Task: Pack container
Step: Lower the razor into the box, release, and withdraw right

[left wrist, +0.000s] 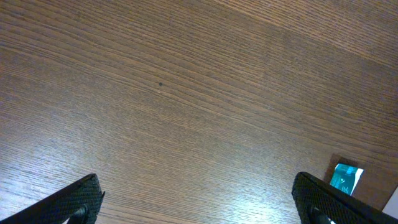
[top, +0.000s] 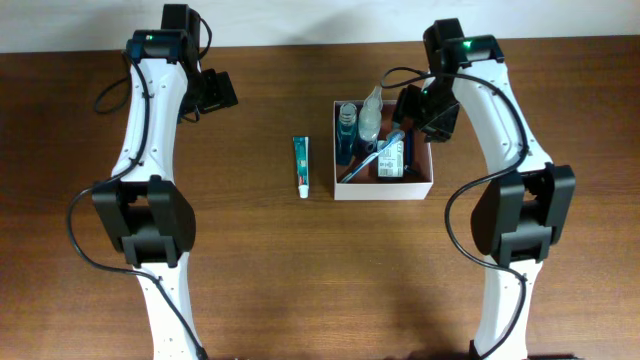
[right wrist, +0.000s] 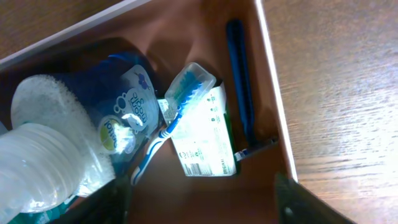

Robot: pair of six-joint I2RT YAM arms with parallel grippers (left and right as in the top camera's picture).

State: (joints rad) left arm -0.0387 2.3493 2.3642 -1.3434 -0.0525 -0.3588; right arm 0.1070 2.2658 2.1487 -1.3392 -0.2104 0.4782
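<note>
right pincer (top: 425, 112) masking far right corner of container (top: 383, 193) from overhead; contents crowded there, hard to separate. clear bottle (right wrist: 37, 155) blurred, cut off in right wrist view. only a corner of toothpaste tube (top: 301, 166) in left wrist view. container right of centre on worktop (top: 260, 270), bare wood all round; tube left of it, apart. right pincer spread wide, empty, above container interior, toothbrush (right wrist: 166, 127) and white packet (right wrist: 202, 134) beneath. left pincer (top: 215, 92) spread wide, empty, well apart from container.
</note>
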